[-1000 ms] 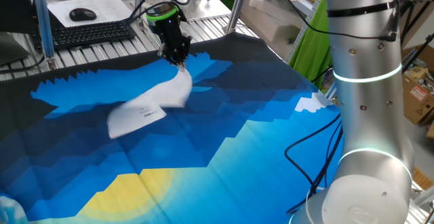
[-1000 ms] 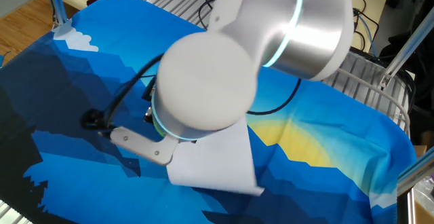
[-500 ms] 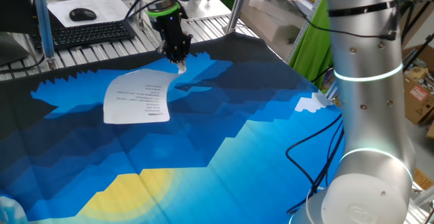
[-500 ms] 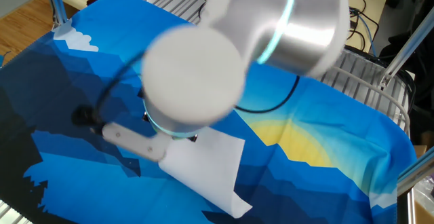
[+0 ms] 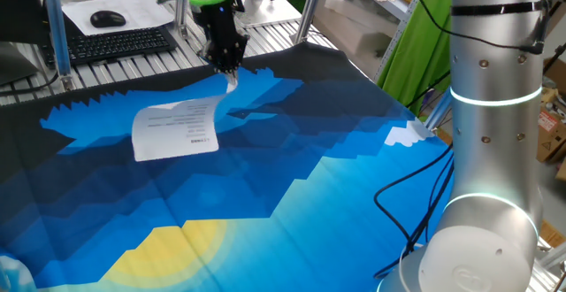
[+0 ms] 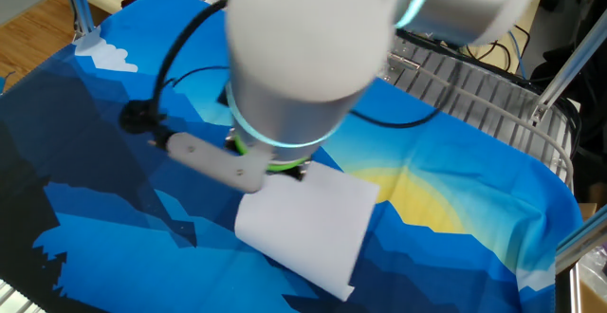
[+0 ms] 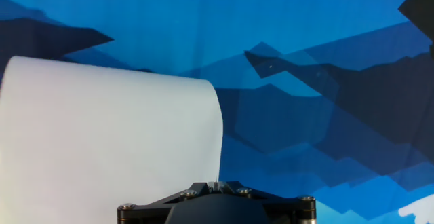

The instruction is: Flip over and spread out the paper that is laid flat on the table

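Paper (image 5: 176,126) hung in the air over the blue part of the tabletop (image 5: 292,186), toward the far left of the cloth in one fixed view, with its printed side toward that camera, the whole sheet off the cloth and its far right corner lifted in a curl. We saw the hand (image 5: 231,75) right at that raised corner, pointing down from above, and we judged that it was pinching the corner, though the fingertips were too small in that view to be sure. From the other fixed view the arm hid the hand altogether, and we could only see the sheet (image 6: 305,224) hanging below the arm's elbow, white and nearly flat. In the hand view the paper (image 7: 108,142) filled the lower left, bowed upward where it ran in toward the hand, and the fingers themselves were out of sight below the housing, so we could not tell from there how the jaws stood.

We took the flip itself to be not yet done, since the sheet still hung in the air, and the spreading out to be still to come. The next move, in our judgement, called for lowering the sheet turned over onto the cloth, drawing the held corner lightly away from the sheet's middle so the curl flattened, then letting go without dragging the paper askew
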You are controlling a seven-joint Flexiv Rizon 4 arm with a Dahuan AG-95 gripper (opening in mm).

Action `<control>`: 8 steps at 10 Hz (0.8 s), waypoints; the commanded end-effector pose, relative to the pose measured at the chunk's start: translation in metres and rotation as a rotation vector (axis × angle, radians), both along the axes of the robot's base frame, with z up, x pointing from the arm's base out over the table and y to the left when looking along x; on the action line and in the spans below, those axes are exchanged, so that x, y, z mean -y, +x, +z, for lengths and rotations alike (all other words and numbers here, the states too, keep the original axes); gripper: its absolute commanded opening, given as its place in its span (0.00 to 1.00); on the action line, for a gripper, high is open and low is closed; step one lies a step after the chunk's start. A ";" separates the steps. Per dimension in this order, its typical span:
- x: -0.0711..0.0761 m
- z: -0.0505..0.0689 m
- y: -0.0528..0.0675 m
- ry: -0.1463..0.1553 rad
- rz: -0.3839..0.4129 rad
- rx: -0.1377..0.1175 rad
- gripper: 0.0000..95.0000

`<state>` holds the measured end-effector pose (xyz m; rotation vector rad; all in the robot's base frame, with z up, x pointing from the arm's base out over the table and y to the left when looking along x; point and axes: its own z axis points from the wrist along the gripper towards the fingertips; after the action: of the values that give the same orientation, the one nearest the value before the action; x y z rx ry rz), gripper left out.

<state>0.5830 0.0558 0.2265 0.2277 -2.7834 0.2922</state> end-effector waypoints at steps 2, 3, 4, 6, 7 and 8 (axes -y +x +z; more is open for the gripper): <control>-0.036 0.033 -0.015 0.013 -0.008 0.024 0.00; -0.038 0.035 -0.017 0.016 -0.008 0.026 0.00; -0.047 0.048 -0.023 0.042 -0.012 0.024 0.00; -0.042 0.053 -0.022 0.068 0.012 0.023 0.00; -0.032 0.050 -0.018 0.065 0.028 0.035 0.00; -0.027 0.047 -0.015 0.064 0.036 0.042 0.00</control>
<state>0.5706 0.0811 0.2734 0.2993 -2.8240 0.2045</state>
